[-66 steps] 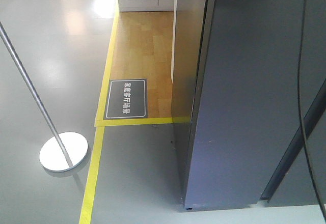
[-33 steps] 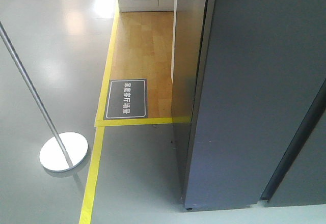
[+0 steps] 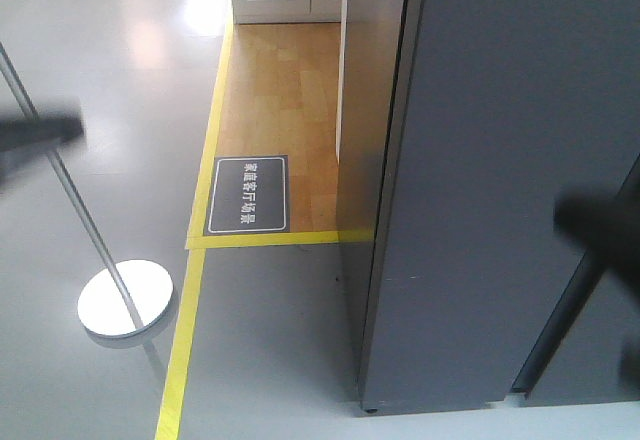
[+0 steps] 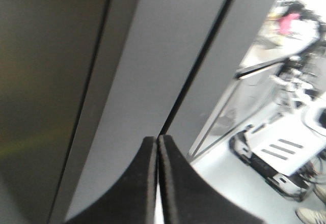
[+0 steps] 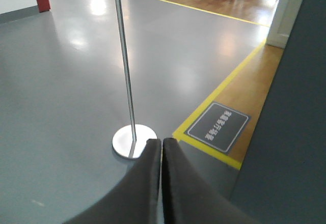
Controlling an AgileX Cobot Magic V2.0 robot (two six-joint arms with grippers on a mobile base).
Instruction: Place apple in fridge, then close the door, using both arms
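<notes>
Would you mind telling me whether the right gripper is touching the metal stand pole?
Apart. The right wrist view shows the shut right gripper with part of the round white base between its tips and the stand pole.

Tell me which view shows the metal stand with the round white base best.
The right wrist view: the metal stand with the round white base appears sharp, pole and base together, beyond the shut right fingers. The front view shows it too, partly crossed by a dark blur. The left wrist view shows none of it.

open floor at nine o'clock, fridge wall at three
the fridge (image 3: 500, 190) fills the right side to the floor; a metal stand (image 3: 110, 280) rises from grey floor (image 3: 270, 340) at eight o'clock, open beyond.
</notes>
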